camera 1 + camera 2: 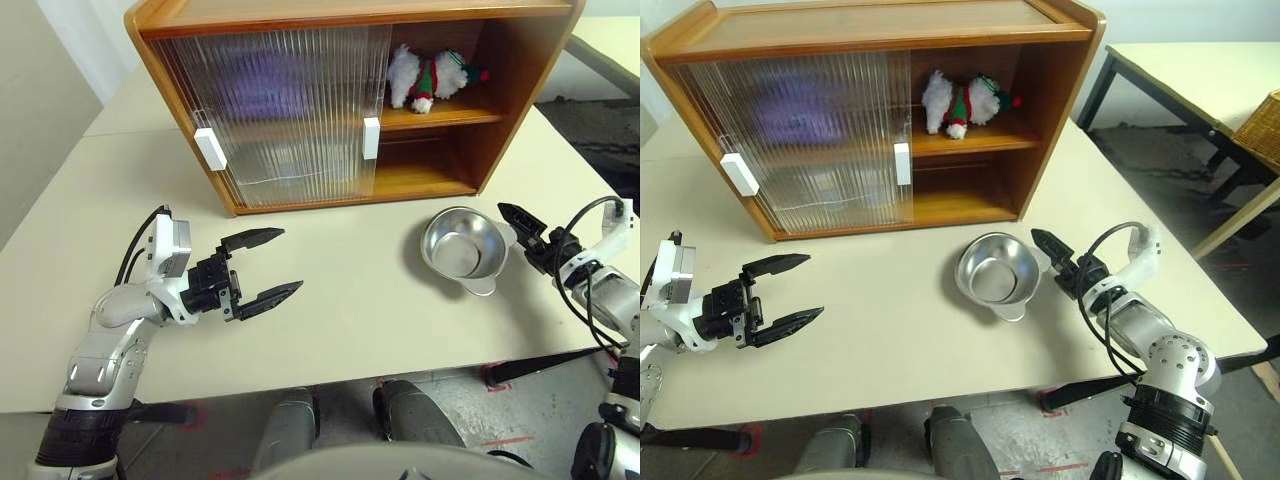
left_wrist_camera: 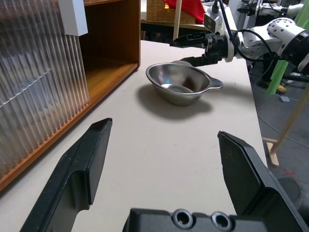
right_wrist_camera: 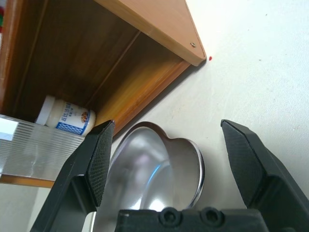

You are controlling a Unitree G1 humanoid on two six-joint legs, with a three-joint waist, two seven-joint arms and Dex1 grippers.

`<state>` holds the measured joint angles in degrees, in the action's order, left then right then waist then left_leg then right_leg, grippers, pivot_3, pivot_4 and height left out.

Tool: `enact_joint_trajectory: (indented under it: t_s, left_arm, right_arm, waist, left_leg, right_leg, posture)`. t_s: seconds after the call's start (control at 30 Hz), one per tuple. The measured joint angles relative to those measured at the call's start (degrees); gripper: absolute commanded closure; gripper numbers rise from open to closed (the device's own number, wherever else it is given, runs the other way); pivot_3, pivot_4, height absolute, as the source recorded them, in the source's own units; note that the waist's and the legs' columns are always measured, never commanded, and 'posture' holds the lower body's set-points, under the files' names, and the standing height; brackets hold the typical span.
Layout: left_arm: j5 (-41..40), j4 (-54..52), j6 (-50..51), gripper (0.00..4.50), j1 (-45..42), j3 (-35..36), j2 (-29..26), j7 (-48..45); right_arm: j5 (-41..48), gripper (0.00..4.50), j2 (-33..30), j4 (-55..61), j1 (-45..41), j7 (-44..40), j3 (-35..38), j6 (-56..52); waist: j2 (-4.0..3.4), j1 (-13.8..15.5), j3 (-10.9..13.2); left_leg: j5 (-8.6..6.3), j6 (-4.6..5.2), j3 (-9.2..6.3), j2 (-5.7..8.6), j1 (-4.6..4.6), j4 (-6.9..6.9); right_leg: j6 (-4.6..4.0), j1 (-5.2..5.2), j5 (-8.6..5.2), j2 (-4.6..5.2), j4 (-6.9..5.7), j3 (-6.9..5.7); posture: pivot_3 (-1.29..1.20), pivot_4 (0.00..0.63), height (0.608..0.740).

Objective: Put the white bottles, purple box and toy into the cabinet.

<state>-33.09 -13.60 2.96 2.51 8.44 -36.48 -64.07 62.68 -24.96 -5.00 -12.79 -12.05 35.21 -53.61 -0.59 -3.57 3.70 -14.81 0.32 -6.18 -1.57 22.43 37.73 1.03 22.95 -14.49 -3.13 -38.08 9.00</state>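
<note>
The cabinet (image 1: 522,70) stands at the back of the table, its ribbed doors (image 1: 300,140) covering the left part and the right part open. On the open upper shelf lies the toy (image 1: 432,78). A purple blur behind the doors at upper-shelf height is the purple box (image 1: 275,85). One white bottle (image 3: 66,116) stands on the lower shelf, partly behind a door edge. My left gripper (image 1: 264,268) hangs open over the table in front of the doors. My right gripper (image 1: 1060,258) is open and empty, just right of a steel bowl.
The round steel bowl (image 1: 463,245) sits on the table in front of the cabinet's open side, between my grippers. White handles (image 1: 371,138) stick out from the doors. The table's front edge (image 1: 330,375) runs close below both arms. Another table (image 1: 1200,70) stands to the right.
</note>
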Motion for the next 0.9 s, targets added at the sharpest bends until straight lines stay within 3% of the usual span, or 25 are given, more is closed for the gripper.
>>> enact_joint_trajectory:
  t_s: [0.2,0.3,0.63,0.9]
  left_arm:
    - [0.0,0.0,0.0,0.0,-0.1,0.0,-0.5,0.0]
    - [0.0,0.0,0.0,0.0,-0.2,0.0,-0.6,0.0]
    - [0.0,0.3,0.0,0.0,-0.7,0.0,-0.9,-0.3]
    - [0.0,0.3,0.0,0.0,-1.2,0.4,-1.3,-0.3]
  right_arm:
    - [0.9,0.07,1.4,-0.1,0.1,0.8,0.1,-0.9]
    - [3.9,0.63,2.0,0.0,0.3,1.1,0.1,-2.9]
    - [9.3,4.4,2.3,0.1,0.3,1.6,1.2,-4.5]
    - [12.5,4.46,2.4,0.2,-0.6,2.1,1.6,-4.5]
  waist:
    - [0.0,0.1,0.0]
    - [0.0,0.1,0.0]
    - [0.0,0.1,0.0]
    - [-0.02,0.3,-0.1]
  left_leg:
    - [0.0,0.0,-0.01,-0.02,-0.03,0.0]
    - [0.0,0.0,-0.01,-0.02,-0.03,0.0]
    - [-0.01,-0.01,0.0,-0.01,-0.03,0.0]
    - [0.0,-0.01,-0.06,0.08,-0.04,0.1]
  right_leg:
    - [0.0,0.0,0.01,-0.02,-0.01,-0.03]
    - [0.0,0.01,0.01,-0.02,-0.01,-0.03]
    - [-0.07,0.0,0.03,-0.01,0.0,-0.03]
    - [-0.08,-0.08,0.07,0.03,0.0,-0.03]
  posture:
    - [-0.07,0.076,0.74]
    - [-0.07,0.076,0.74]
    - [-0.07,0.07,0.74]
    - [-0.07,0.063,0.74]
